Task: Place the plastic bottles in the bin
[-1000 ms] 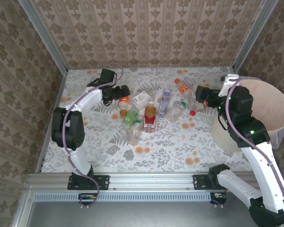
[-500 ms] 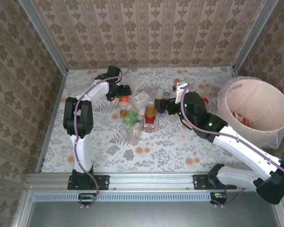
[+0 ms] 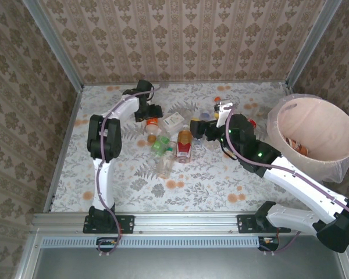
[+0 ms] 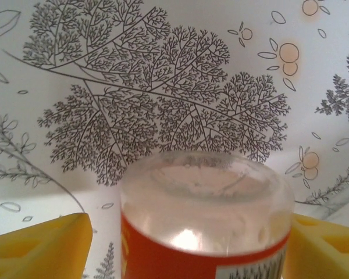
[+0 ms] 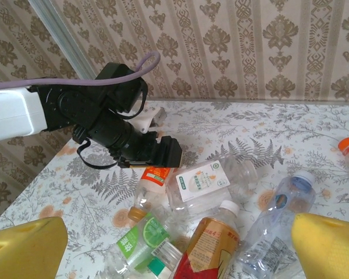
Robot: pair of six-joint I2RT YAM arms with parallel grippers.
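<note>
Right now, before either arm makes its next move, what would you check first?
1. The orange-label bottle sits between the fingers of the left gripper: ok.
2. The left gripper grips it firmly: not ok, a gap shows on one side.
3. The right gripper is open and empty: ok.
4. The bin has room: ok.
5. The arms are apart from each other: ok.

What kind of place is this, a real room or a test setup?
Probably a staged robot test cell, not a home: wallpapered panels in metal frame posts box in a table with a floral cloth, and a left arm and right arm are bolted to a rail.
</note>
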